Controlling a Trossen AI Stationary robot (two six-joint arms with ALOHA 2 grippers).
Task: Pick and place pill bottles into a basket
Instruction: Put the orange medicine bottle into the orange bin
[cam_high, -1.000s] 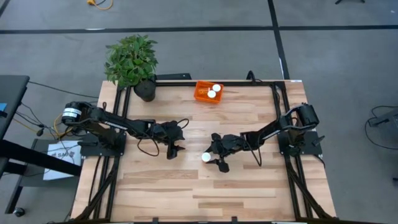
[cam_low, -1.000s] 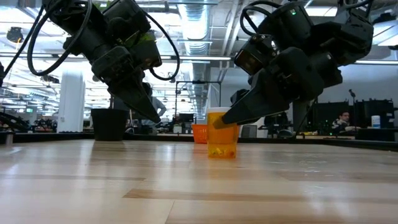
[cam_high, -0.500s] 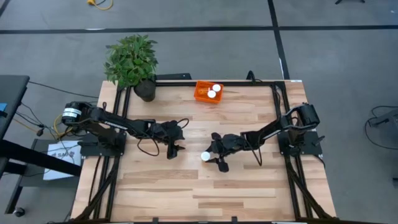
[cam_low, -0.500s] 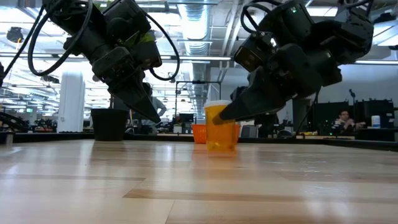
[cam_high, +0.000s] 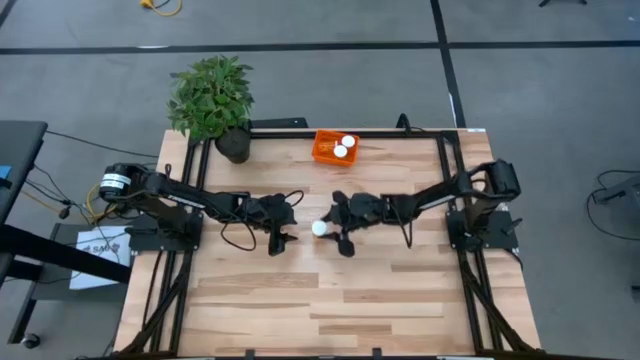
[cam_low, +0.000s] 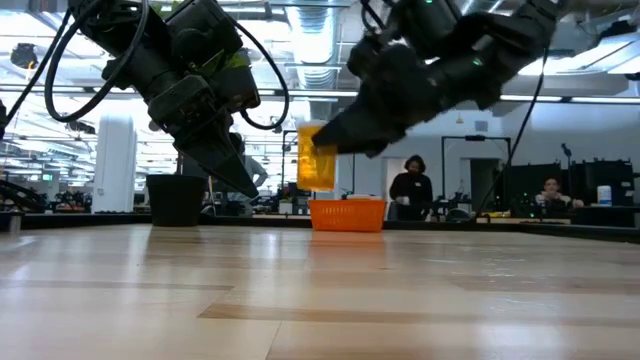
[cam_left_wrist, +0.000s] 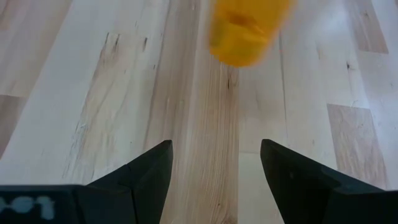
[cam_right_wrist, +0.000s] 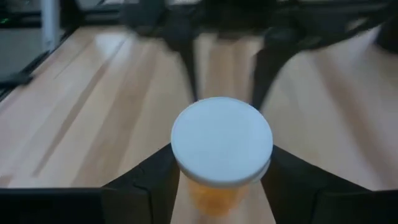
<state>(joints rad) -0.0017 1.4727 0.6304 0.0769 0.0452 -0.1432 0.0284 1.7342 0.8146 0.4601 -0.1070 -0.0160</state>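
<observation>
Right gripper (cam_high: 333, 229): fingers clamped on either side of one pill bottle (cam_high: 319, 228), white cap and amber body. Position: near the middle of the table (cam_high: 400, 300), just beside the left gripper. Change from a second ago: the bottle then stood on the wood; in the low view it now hangs clear of the surface (cam_low: 317, 157), and the gripper with it (cam_low: 335, 140) has risen and shifted toward the left arm and a little toward the basket. In the right wrist view the white cap sits between the two dark fingers (cam_right_wrist: 222, 140).

Left gripper (cam_high: 281, 241): fingers spread, holding nothing, poised above the boards left of centre; place unchanged across the earlier pictures. In the left wrist view the amber bottle (cam_left_wrist: 245, 29) shows ahead of its parted fingers (cam_left_wrist: 147, 171).

Basket (cam_high: 324, 154): orange, at the far edge of the table, right of the potted plant (cam_high: 212, 100). Contents: two pill bottles, white caps up (cam_high: 347, 143) (cam_high: 340, 152), same as before. Low view shows the basket (cam_low: 347, 214) beyond the raised bottle.

Persons: two in the room behind, one standing (cam_low: 411, 189), one further right (cam_low: 552, 195).
</observation>
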